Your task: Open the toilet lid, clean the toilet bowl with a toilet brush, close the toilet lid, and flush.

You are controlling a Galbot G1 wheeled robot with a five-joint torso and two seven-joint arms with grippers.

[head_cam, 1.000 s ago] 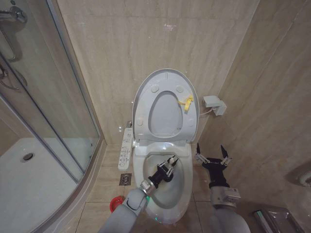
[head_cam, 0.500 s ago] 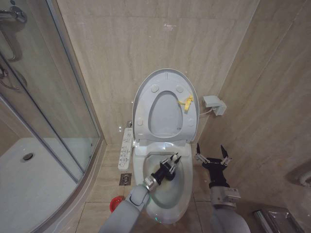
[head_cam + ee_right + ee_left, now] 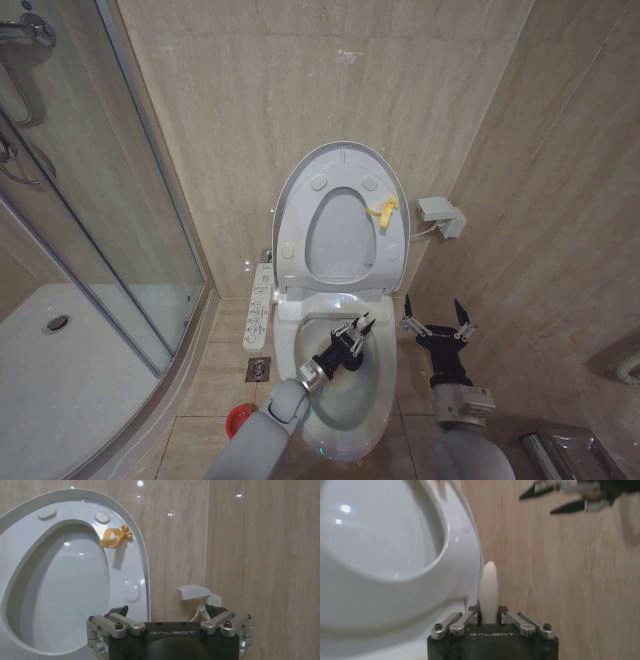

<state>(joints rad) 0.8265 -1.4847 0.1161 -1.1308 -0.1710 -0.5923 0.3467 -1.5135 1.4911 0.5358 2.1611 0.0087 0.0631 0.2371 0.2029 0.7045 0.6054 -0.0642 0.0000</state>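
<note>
Left pincer nearer bowl's back.

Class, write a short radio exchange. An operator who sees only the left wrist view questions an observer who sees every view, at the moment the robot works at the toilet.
Operator: My view shows a white brush handle clamped in the left gripper. Is the lid up?
Observer: Yes. In the head view the lid stands upright against the wall, and your gripper hangs over the open bowl.
Operator: I see dark fingers far off. Whose are they?
Observer: The right gripper. It is open, holds nothing, and sits beside the bowl on the robot's right.
Operator: Where is the brush's holder?
Observer: The red holder sits on the floor, left of the toilet.
</note>
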